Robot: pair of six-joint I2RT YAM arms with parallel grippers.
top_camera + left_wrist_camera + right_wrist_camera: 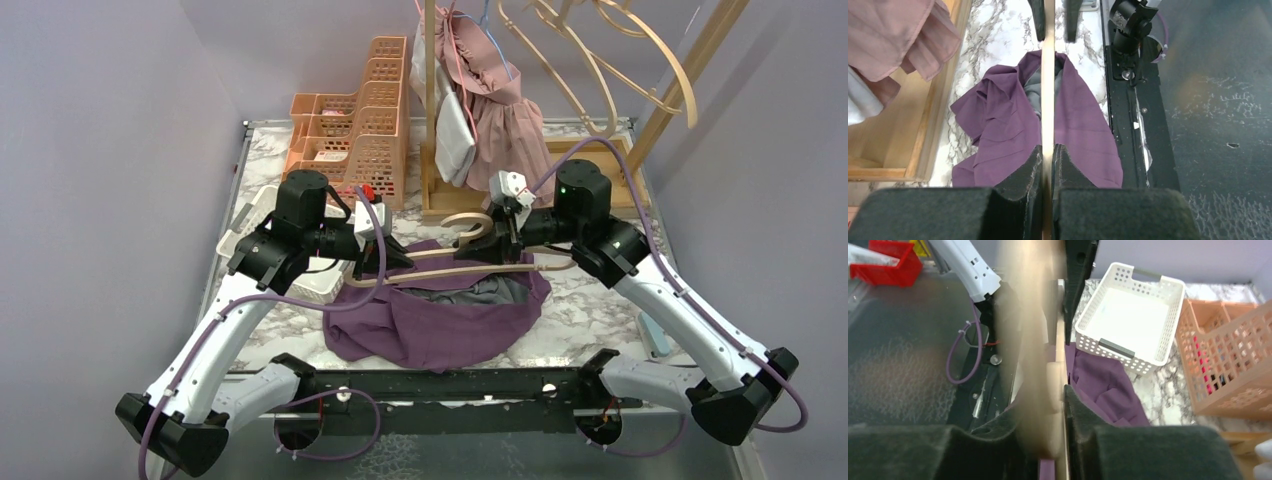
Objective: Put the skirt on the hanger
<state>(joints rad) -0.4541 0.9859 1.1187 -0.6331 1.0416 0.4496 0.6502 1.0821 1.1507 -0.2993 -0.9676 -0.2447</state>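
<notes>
Three pale lilac walls (100, 150) close in a marble-patterned counter (600, 310), with a black rail (450, 385) along its near edge where the arms are bolted. At the back stand stacked orange baskets (360, 130) and a wooden rack (440, 195) hung with a pink garment (505, 120); a white basket (1088, 325) sits on the left. The purple skirt (440, 325) lies crumpled in the middle of the counter, its grey lining showing at the open waist. Just above it we see the wooden hanger (450, 272) held level between the two arms. The left pincer (1048, 155) is clamped narrow on the hanger's bar, and its own camera shows the pads pressed to both sides of the wood, with the skirt spread directly below. The right pincer (1043, 397) sits at the hanger's neck near the hook. Its camera shows the wood as a blur between the pads, and we cannot tell whether they pinch it or merely flank it. Only the right wrist view shows that the white basket holds nothing and that a red bin (883, 265) sits off the near edge. Only the overhead view shows the hanger's curved hook.
</notes>
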